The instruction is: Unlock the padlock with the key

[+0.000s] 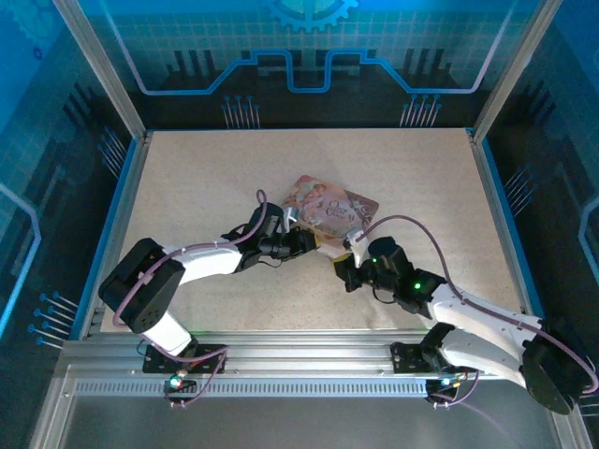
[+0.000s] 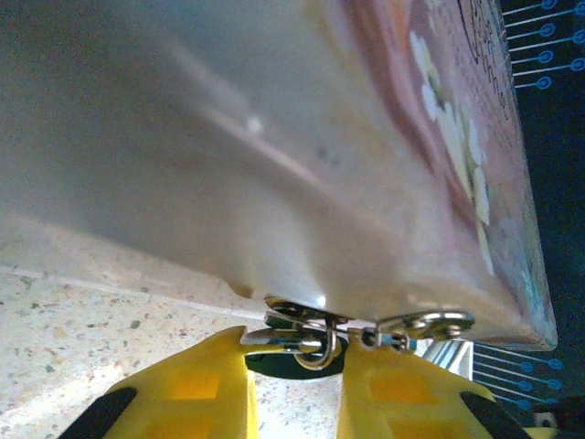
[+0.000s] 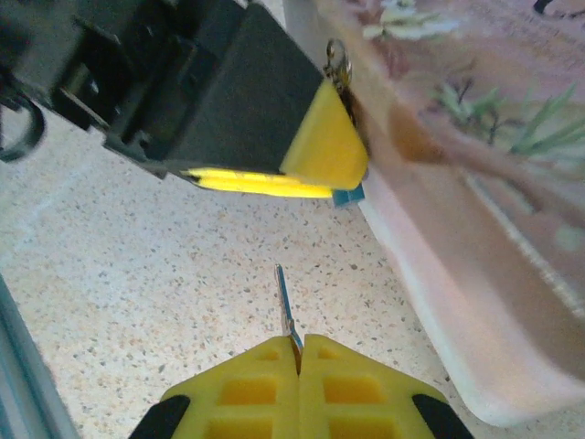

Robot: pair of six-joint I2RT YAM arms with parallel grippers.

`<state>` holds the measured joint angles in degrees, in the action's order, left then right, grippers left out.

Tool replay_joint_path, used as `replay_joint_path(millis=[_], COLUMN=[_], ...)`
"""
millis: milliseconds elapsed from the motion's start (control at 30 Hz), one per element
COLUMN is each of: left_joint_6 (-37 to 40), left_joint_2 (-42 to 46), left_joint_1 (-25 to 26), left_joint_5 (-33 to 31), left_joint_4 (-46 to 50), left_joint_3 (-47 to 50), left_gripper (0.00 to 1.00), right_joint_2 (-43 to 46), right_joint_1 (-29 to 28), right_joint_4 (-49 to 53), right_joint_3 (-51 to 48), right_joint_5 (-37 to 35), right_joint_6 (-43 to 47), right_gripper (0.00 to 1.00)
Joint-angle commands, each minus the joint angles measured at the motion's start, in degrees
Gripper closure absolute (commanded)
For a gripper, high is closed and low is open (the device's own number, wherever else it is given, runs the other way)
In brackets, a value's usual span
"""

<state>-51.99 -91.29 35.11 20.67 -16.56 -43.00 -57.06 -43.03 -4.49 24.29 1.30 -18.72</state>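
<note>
Where the right wrist camera looks along its own yellow fingers, the right gripper (image 3: 299,346) is clenched on the key (image 3: 285,302). The thin grey blade sticks out from between the closed tips, pointing toward the other arm. Bare speckled table (image 1: 206,178) lies between the key's tip and the lock, so the two are apart.

Just beyond, the left gripper (image 2: 296,377) comes in from the left, its black body and yellow pads hard against the tin's long side. Its pads press on either side of the padlock (image 2: 306,347), grasping it. The silvery shackle loops upward and the dark body sits low between the tips. A small metal hasp loop (image 2: 425,323) juts from the tin's lower edge, just beside the shackle, above the left gripper's right-hand pad.

Behind the lock stands the pink illustrated tin (image 1: 332,208), lying flat near the middle of the table, with both grippers at its near edge. Farther back, blue patterned walls close off the table.
</note>
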Motion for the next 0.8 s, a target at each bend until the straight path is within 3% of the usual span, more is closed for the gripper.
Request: replay_joint_path(millis=[0, 767], left_joint_6=[-4.62, -5.61], left_joint_2=[2.62, 4.45], left_joint_1=[0.66, 1.42], left_joint_5=[3.47, 2.90], left_joint_4=[-4.59, -4.63], left_joint_3=[-0.24, 1.23], left_gripper=[0.85, 0.90], right_joint_2=[-2.00, -10.72], right_joint_1=[-1.10, -0.39], right_joint_4=[-3.86, -10.00], right_joint_3=[-1.00, 1.83], right_joint_5=[-2.79, -6.44], right_joint_6=[1.86, 3.93], right_gripper=[0.97, 0.96])
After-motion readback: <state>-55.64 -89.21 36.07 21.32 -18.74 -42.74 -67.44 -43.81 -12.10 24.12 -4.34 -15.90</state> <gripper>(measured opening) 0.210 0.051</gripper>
